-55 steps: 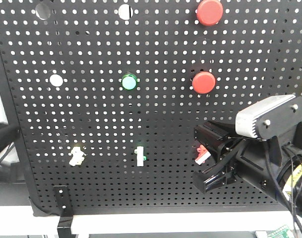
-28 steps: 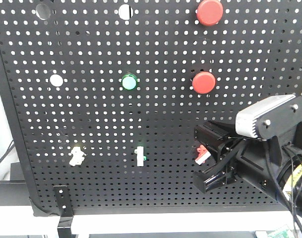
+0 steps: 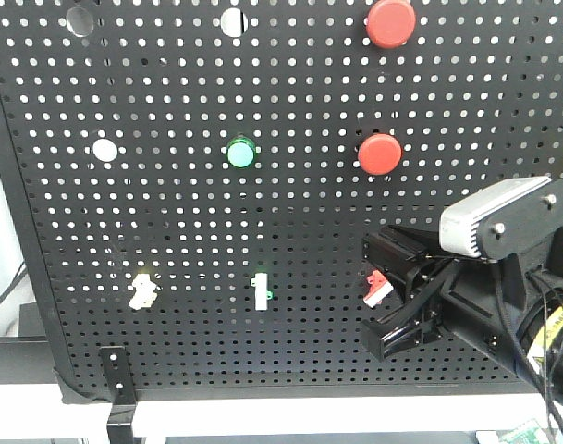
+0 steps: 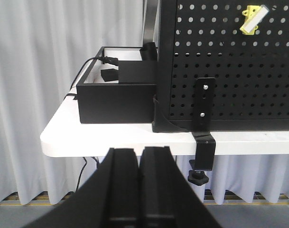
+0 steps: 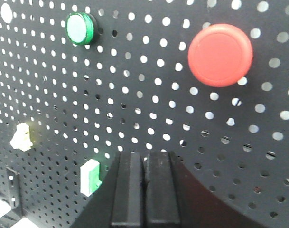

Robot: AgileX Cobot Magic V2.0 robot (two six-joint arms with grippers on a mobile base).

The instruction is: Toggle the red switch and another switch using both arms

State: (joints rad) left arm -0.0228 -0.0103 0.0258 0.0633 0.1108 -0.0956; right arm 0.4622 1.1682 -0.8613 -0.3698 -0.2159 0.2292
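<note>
Front view shows your right hand [image 3: 385,301] closed, beside the red switch [image 3: 376,288] on the pegboard [image 3: 263,231]. Your left hand [image 4: 138,187] is closed too, below the yellow switch [image 4: 252,19], off the table [image 4: 87,137].

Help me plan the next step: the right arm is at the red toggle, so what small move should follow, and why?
Probably nudge the right end effector, fingers closed, slightly toward the tiny red-based toggle switch to flip its white lever; its tip sits right beside it. The left end effector, also closed, is well below the small pale-yellow toggle switch.
</note>
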